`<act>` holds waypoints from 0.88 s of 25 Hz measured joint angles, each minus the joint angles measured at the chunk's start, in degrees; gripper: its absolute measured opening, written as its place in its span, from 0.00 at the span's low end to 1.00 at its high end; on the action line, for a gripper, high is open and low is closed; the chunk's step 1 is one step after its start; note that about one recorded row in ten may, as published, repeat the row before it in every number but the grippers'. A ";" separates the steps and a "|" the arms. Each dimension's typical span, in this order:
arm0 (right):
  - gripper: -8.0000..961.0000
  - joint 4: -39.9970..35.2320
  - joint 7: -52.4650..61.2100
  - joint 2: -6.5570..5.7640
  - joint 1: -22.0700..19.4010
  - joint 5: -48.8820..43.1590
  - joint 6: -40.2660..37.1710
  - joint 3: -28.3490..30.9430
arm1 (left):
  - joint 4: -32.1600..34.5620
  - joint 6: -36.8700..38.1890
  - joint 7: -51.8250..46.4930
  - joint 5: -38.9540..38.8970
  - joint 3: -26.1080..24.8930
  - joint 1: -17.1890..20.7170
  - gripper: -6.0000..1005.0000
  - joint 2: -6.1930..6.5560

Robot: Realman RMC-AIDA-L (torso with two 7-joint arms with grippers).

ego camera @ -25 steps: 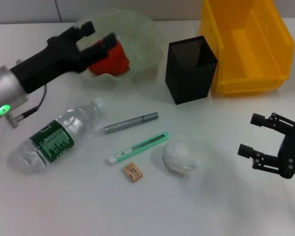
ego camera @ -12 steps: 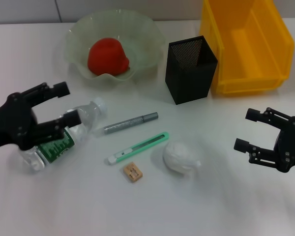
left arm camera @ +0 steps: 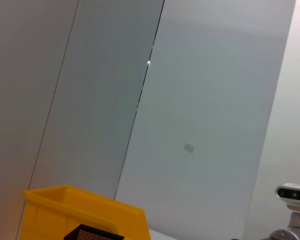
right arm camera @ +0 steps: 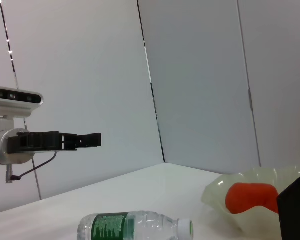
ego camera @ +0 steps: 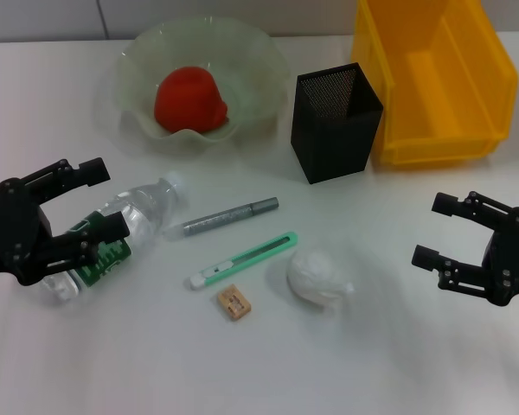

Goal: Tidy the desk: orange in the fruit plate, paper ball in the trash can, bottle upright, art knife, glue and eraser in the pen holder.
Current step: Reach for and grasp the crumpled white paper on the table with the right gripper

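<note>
Since a second ago the left hand [ego camera: 85,201] has pulled back from the fruit plate [ego camera: 265,69] and moved across above the bottle [ego camera: 130,227], leaving the orange [ego camera: 190,99] in the plate; over the last half second it has only slid a little further toward the robot's left. Its fingers are spread wide, one above and one across the bottle's green label, and whether they touch the bottle cannot be told. That bottle lies on its side on the white tabletop [ego camera: 381,346], cap end pointing toward the plate.

Right hand [ego camera: 439,229] hovers low over bare tabletop on the right, fingers apart and gripping nothing, in much the same spot as before.

Between the two hands lie the grey glue stick [ego camera: 230,216], the green art knife [ego camera: 242,259] just below it, the small tan eraser [ego camera: 233,303] and the white paper ball [ego camera: 317,277], none of them touching each other. Black mesh pen holder [ego camera: 336,124] stands upright beside the yellow bin [ego camera: 432,78], almost touching it
</note>
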 joint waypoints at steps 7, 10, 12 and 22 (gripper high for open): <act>0.82 -0.27 1.72 -0.10 0.45 0.08 0.00 -0.01 | -0.11 -0.21 4.47 5.89 -0.03 0.27 0.83 -0.01; 0.82 -0.29 2.45 -0.10 1.01 0.10 0.19 -0.01 | -0.11 -1.79 7.97 9.60 -0.15 0.74 0.83 -0.02; 0.82 -0.31 2.94 -0.10 1.45 0.03 0.43 -0.01 | -0.10 -3.15 9.88 10.39 -0.23 1.30 0.83 -0.11; 0.82 -0.31 3.68 -0.12 2.02 -0.15 1.37 -0.01 | -0.15 -7.23 12.55 13.59 -0.58 1.98 0.83 -0.25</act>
